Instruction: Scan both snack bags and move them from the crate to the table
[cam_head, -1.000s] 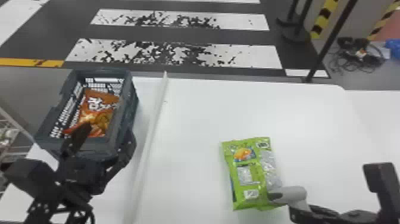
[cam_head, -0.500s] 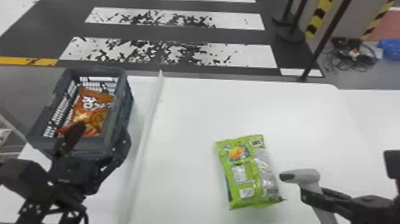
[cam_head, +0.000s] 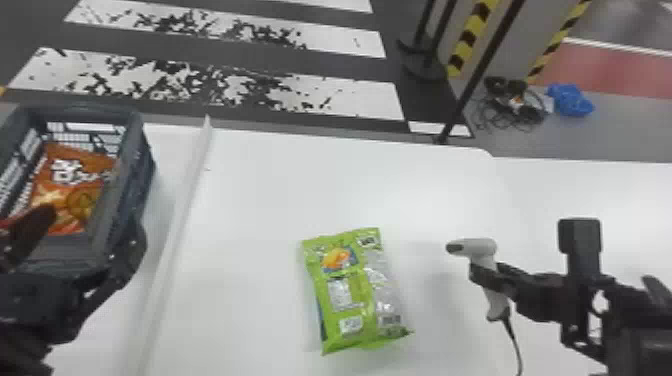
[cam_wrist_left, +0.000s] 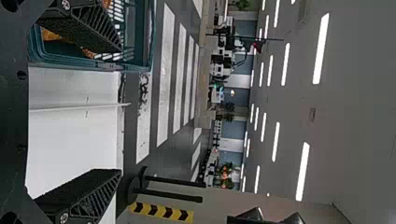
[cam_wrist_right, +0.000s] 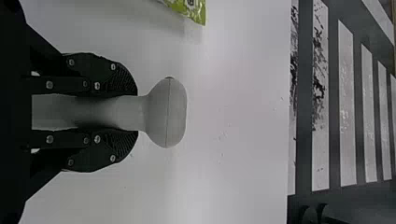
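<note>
A dark floor with worn white stripes runs behind the white table. On the table's left part sits the dark grey crate, and beside it a long white strip lies between crate and open tabletop. The left gripper is at the crate's near end, open, its two fingers wide apart; in the left wrist view one finger is over the crate and the other is out past its side. The right gripper is closed on the handle of the scanner — one finger along each side. The green snack bag lies on the table between the strip and the right gripper, apart from both, to the gripper's left. The orange snack bag is inside the crate, mostly beyond the left gripper, with one finger partly hiding it — whether they touch I can't tell. The pale grey scanner is upright, its head above the gripping fingers and pointing toward the green bag's side. Its thin dark cord drops from the bottom of the handle.
</note>
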